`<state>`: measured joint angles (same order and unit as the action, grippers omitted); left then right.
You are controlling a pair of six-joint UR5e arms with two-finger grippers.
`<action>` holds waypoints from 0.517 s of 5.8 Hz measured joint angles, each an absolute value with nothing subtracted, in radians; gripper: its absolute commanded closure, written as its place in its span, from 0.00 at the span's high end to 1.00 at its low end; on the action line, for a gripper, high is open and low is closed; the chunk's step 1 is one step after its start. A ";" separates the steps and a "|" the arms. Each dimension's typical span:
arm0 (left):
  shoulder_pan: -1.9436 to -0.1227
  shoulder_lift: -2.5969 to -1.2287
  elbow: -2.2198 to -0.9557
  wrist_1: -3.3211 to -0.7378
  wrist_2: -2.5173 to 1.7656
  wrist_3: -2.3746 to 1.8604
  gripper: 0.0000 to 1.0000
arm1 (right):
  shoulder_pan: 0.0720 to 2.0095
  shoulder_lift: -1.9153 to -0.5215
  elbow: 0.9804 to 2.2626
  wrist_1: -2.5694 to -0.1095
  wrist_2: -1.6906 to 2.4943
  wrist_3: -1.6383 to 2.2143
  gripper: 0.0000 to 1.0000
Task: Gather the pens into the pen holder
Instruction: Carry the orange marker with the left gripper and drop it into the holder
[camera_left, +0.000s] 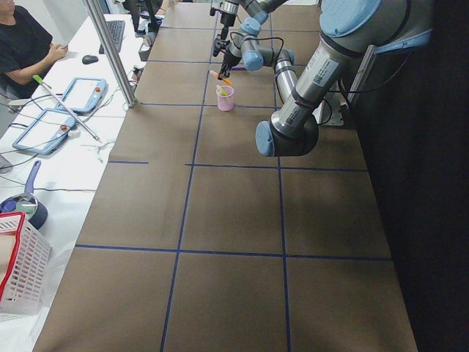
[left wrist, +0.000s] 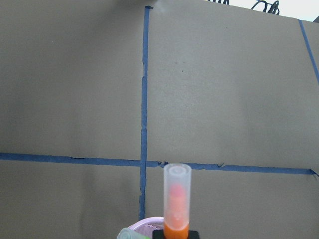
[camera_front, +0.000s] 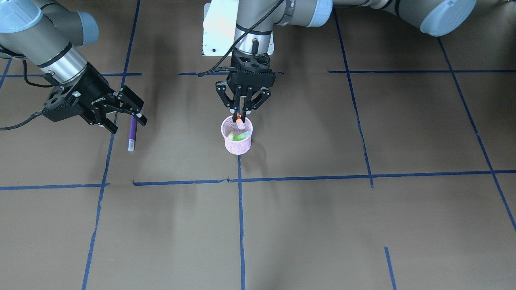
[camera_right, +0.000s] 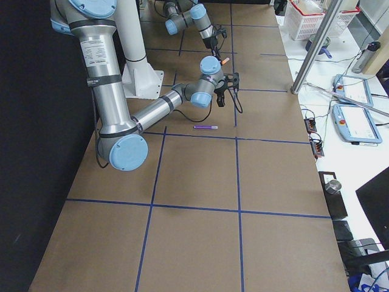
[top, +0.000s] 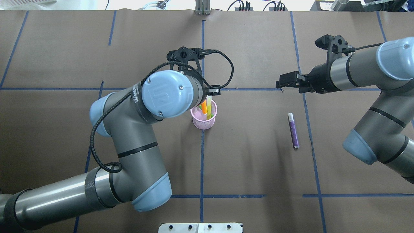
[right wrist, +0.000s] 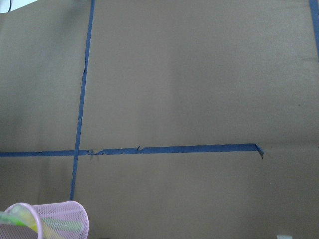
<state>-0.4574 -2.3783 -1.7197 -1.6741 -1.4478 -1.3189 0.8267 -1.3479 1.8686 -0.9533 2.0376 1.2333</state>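
The pink mesh pen holder (camera_front: 238,146) stands at the table's middle; it also shows in the overhead view (top: 203,123). A green pen (camera_front: 240,136) leans inside it. My left gripper (camera_front: 240,112) is straight above the holder, shut on the orange pen (camera_front: 240,121), whose pale cap end is still above the holder's mouth. The left wrist view shows that orange pen (left wrist: 177,204) over the holder's rim (left wrist: 149,221). The purple pen (camera_front: 132,133) lies flat on the table (top: 293,130). My right gripper (camera_front: 128,123) is open and empty, raised close to the purple pen and not touching it.
Blue tape lines (camera_front: 306,177) cross the brown table cover. A white base plate (camera_front: 217,32) sits behind the left arm. The left arm's elbow (top: 168,94) hangs over the table beside the holder. Operators' tablets and a basket (camera_left: 18,271) are on a side bench.
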 measured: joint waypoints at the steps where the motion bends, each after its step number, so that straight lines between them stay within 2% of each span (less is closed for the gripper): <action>1: -0.446 -2.373 -1.708 -1.678 -1.424 -1.321 0.02 | 0.825 -1.347 1.868 -0.952 2.030 1.231 0.99; 2: -0.441 -2.367 -1.688 -1.700 -1.406 -1.322 0.06 | 0.827 -1.350 1.869 -0.952 2.027 1.228 1.00; 3: -0.437 -2.364 -1.662 -1.737 -1.390 -1.326 0.32 | 0.828 -1.371 1.875 -0.952 2.016 1.229 1.00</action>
